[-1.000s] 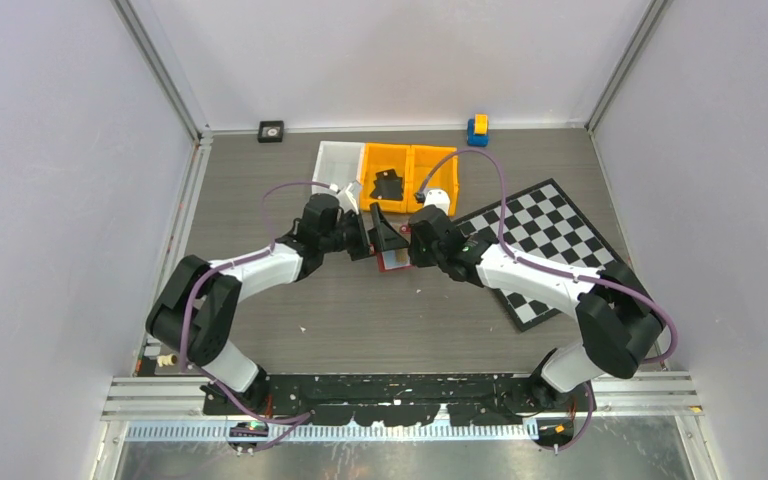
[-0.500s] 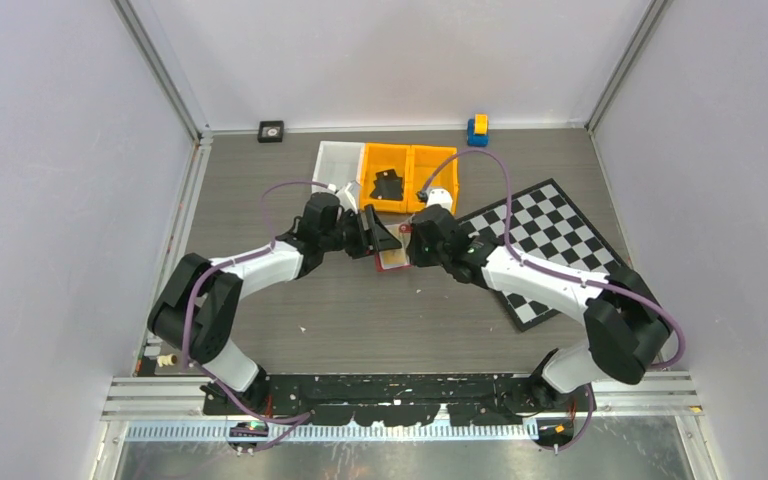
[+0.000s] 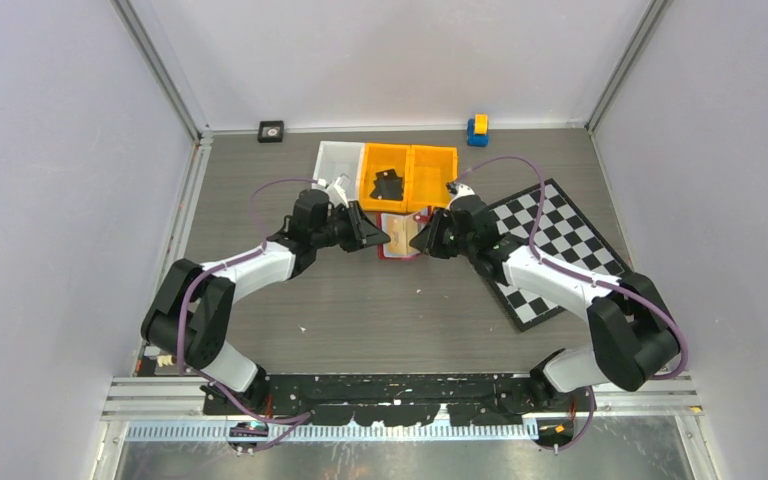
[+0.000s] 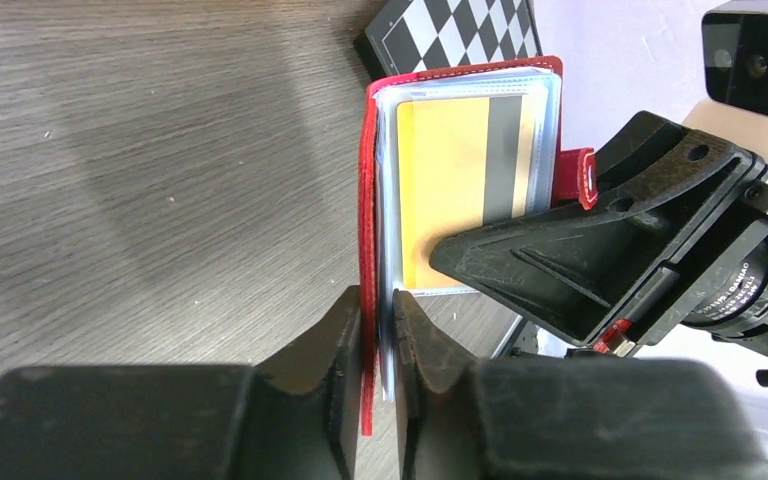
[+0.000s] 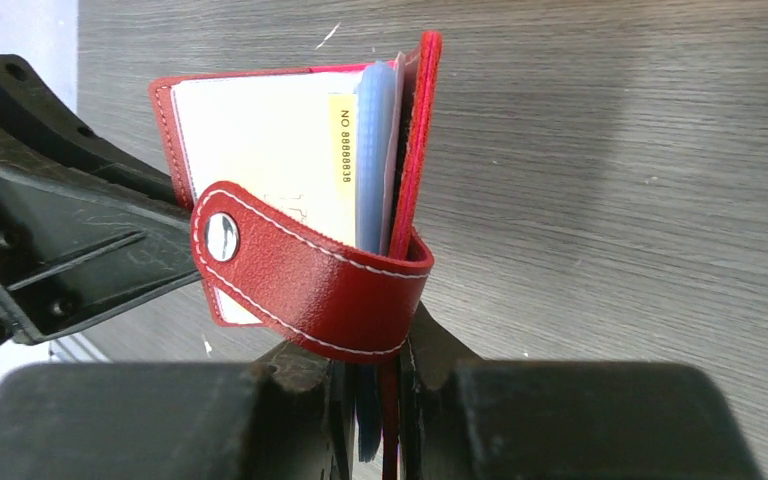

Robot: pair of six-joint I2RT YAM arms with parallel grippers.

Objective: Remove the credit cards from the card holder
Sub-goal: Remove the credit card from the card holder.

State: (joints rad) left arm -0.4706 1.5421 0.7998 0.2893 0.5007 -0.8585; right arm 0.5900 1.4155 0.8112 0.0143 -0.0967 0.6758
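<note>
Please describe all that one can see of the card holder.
The card holder is a small red wallet, leather-like with white stitching, opened like a book. Inside are pale clear sleeves; one shows a yellow-orange card with a grey stripe. Its snap tab curls loose, unfastened. The left gripper pinches one edge, the right gripper the opposite one.

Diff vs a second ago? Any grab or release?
The left gripper closed from wide open onto the card holder's edge. Both wrists drew apart, and the holder sits slightly farther from the bases, spread open. Unchanged: right gripper clamped on the holder, card in its sleeve, bins, chequered board.
</note>
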